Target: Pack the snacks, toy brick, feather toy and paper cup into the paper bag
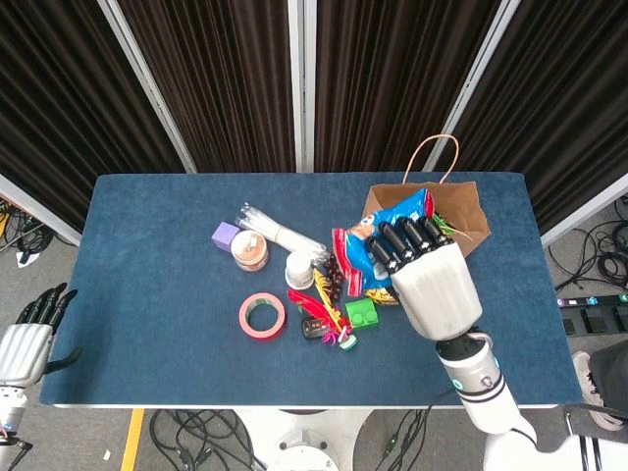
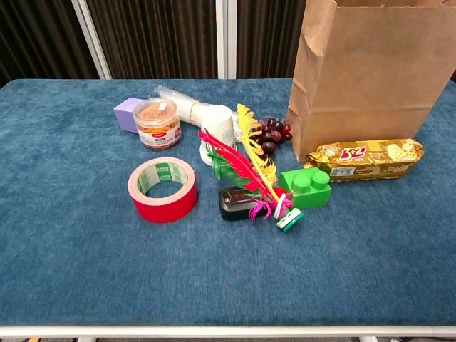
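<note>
While right hand (image 1: 424, 273) clamps blue snack bag (image 1: 378, 238) beside paper bag (image 1: 461, 211) rim, snagging could topple it; left hand (image 1: 25, 339) idle, fingers apart.

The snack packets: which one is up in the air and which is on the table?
The blue snack bag is in the air, held by the right hand near the paper bag. The gold packet lies flat on the table against the bag's base.

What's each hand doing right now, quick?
Left hand: open, holding nothing, beside the table's left edge.
Right hand: holding the blue snack bag, raised at the paper bag.
</note>
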